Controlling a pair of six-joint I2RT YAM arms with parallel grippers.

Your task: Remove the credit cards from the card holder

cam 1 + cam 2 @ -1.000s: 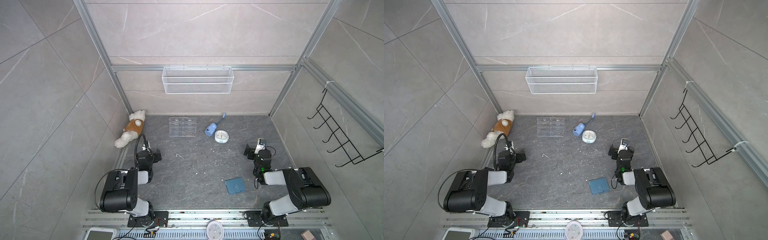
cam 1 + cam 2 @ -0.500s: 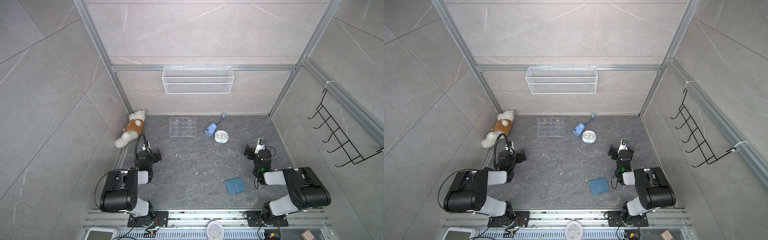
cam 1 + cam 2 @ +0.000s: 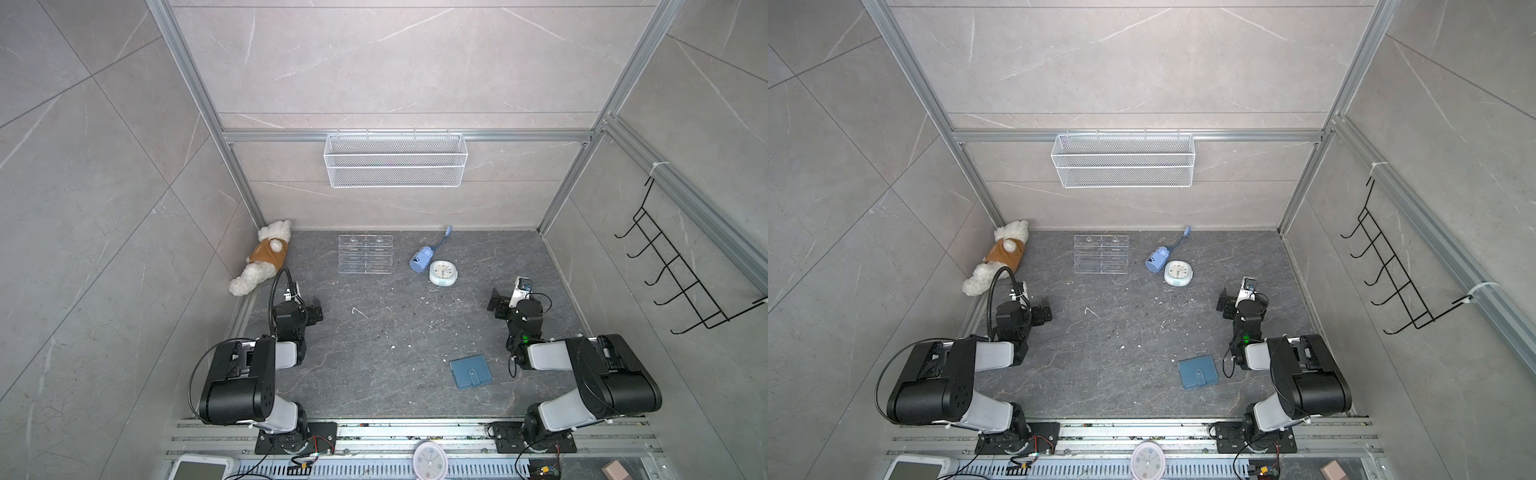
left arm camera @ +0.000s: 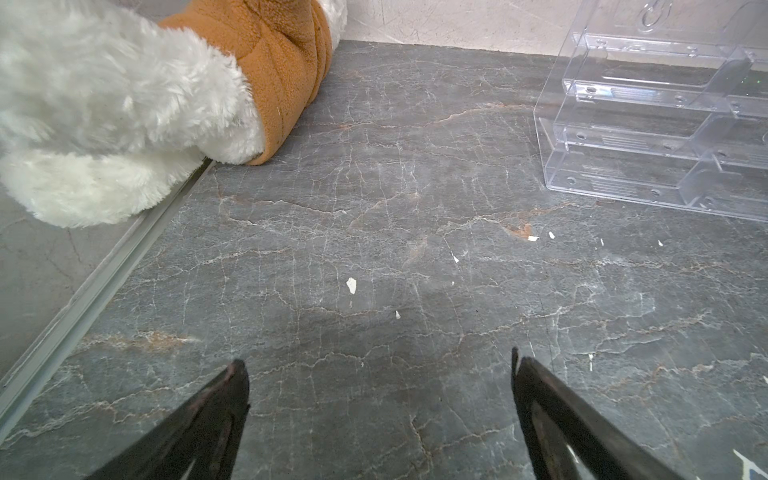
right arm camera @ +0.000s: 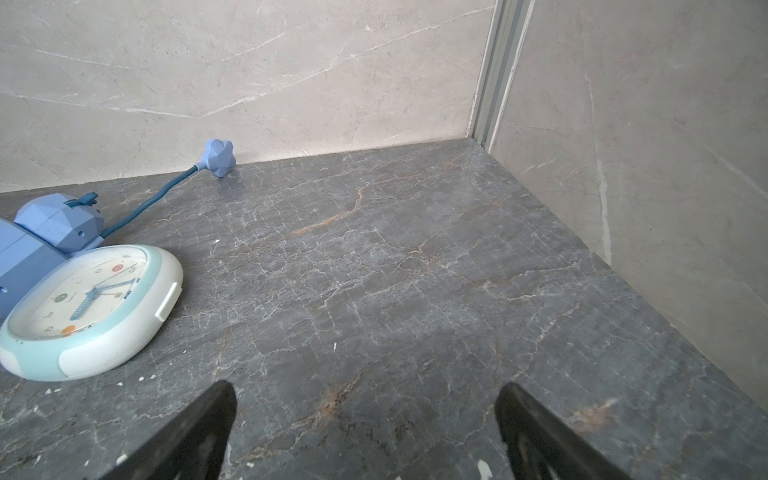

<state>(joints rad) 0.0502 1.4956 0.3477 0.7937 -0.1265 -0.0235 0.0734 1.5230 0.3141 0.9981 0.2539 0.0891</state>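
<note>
The card holder (image 3: 471,371) (image 3: 1198,371) is a dusty-blue square wallet lying closed on the dark stone floor at the front right, its snap tab facing up. The credit cards are hidden. My right gripper (image 3: 509,297) (image 5: 368,387) is open and empty over bare floor, farther back than the card holder and near the right wall. My left gripper (image 3: 303,301) (image 4: 379,361) is open and empty at the left side, far from the card holder. Neither wrist view shows the card holder.
A white teddy bear (image 3: 266,257) in a brown vest lies in the back left corner. A clear acrylic rack (image 3: 365,254), a blue toy (image 3: 422,257) with a cord, and a small clock (image 3: 443,273) lie at the back. A wire basket (image 3: 395,164) hangs on the back wall.
</note>
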